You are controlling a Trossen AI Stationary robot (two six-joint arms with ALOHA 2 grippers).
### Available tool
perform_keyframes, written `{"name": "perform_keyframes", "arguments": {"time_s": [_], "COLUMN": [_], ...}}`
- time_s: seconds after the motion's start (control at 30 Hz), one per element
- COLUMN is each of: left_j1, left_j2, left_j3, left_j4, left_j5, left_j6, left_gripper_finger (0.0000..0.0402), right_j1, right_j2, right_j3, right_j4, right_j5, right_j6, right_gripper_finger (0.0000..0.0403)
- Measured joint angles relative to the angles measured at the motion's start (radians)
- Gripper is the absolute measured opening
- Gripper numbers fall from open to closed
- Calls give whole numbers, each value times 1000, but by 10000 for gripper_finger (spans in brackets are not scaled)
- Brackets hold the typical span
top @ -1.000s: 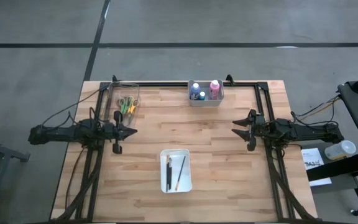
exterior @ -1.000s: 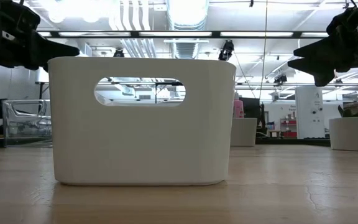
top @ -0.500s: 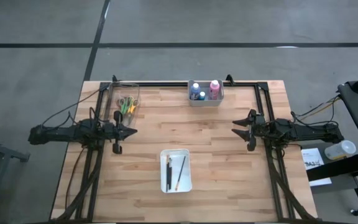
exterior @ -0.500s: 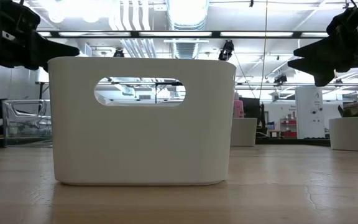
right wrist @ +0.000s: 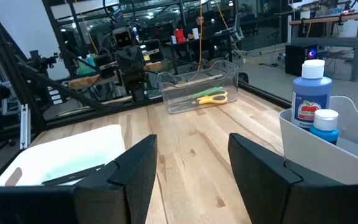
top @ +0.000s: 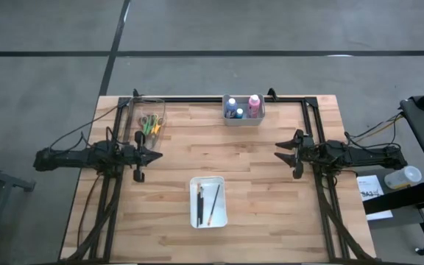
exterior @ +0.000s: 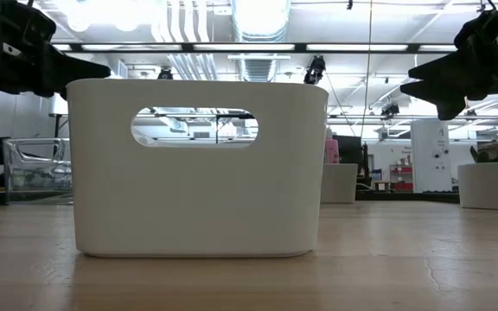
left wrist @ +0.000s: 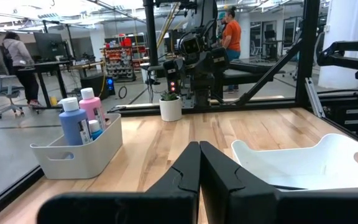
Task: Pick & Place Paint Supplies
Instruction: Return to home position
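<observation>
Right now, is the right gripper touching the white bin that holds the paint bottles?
Apart. The high view shows a stretch of bare tabletop between the right gripper and the white bin.

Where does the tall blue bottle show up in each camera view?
High view: blue bottle in the grey bin at the table's far edge.
Low view: not visible.
Left wrist view: blue bottle beside the pink bottle.
Right wrist view: blue bottle standing in the grey bin.
Shared landmark: the white bin.
</observation>
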Motion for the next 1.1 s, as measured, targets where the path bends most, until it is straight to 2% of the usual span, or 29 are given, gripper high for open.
{"name": "perform_keyframes", "arguments": {"time_s": [0.5,0.7,0.93,1.1], "left_j1": [2,10,14,14], "left_j2": [0,0,3,3], "left_j3": [0,0,1,1], "left_j4": [3,17,35,35], "left_j5": [-12,-140,-366,-382], "left_j6": [3,-15,61,63], "left_gripper_finger": [7,7,7,7], "right_j1": [0,0,0,0], "right_j2": [0,0,0,0], "right_j3": [0,0,0,0], "right_j4": [0,-2,-9,-15], "right_j5": [0,2,2,1], "right_j6": [0,0,0,0], "right_gripper_finger": [193,193,193,193]}}
